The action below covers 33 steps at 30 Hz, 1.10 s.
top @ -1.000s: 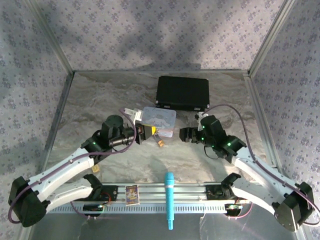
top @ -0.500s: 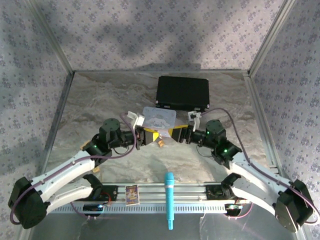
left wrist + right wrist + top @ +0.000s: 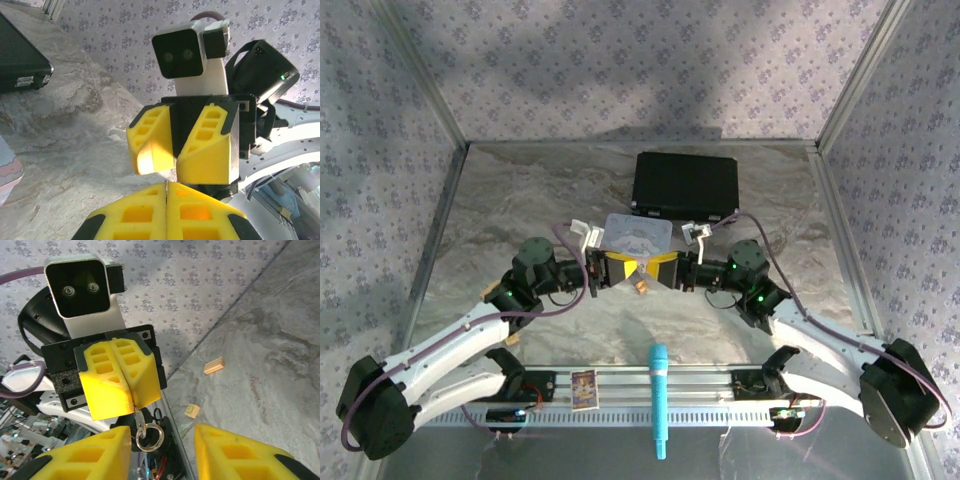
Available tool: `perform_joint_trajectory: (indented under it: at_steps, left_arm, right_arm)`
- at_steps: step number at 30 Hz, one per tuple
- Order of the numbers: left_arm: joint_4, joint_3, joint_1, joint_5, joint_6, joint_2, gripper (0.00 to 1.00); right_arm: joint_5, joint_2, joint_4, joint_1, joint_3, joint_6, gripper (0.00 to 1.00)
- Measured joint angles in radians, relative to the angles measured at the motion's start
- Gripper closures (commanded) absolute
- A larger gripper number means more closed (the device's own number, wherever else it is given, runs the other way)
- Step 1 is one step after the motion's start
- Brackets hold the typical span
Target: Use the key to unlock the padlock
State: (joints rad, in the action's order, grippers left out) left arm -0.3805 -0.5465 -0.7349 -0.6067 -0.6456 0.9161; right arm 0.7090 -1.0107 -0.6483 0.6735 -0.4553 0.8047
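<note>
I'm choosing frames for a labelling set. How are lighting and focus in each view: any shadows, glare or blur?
Top external: dim, even focus, blotchy shadows across the back wall. Left wrist: glare whitens one finger of the right pincer; the near fingers look slightly soft. Right wrist: the key ring hanging from the shut left pincer is sharp, the near fingers softer.

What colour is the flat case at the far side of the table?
The case is black, best seen in the top external view.
</note>
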Motion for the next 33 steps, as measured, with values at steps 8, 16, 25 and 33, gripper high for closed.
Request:
perform_joint_trajectory:
  at_steps: [8, 16, 25, 33]
  left_arm:
    - [-0.017, 0.000, 0.000, -0.007, -0.011, 0.000, 1.00]
    - [-0.021, 0.000, 0.000, -0.014, -0.022, 0.000, 1.00]
    - [-0.037, 0.019, -0.007, -0.014, -0.030, 0.001, 1.00]
    - [-0.044, 0.027, -0.007, -0.003, -0.038, 0.002, 1.00]
  right_arm:
    - [0.034, -0.040, -0.021, 0.027, -0.011, 0.000, 0.64]
    - [0.032, -0.043, -0.042, 0.027, -0.013, 0.000, 0.65]
    - [0.032, -0.069, -0.068, 0.029, -0.026, 0.008, 0.80]
    - [0.031, -0.069, -0.076, 0.029, -0.026, 0.018, 1.00]
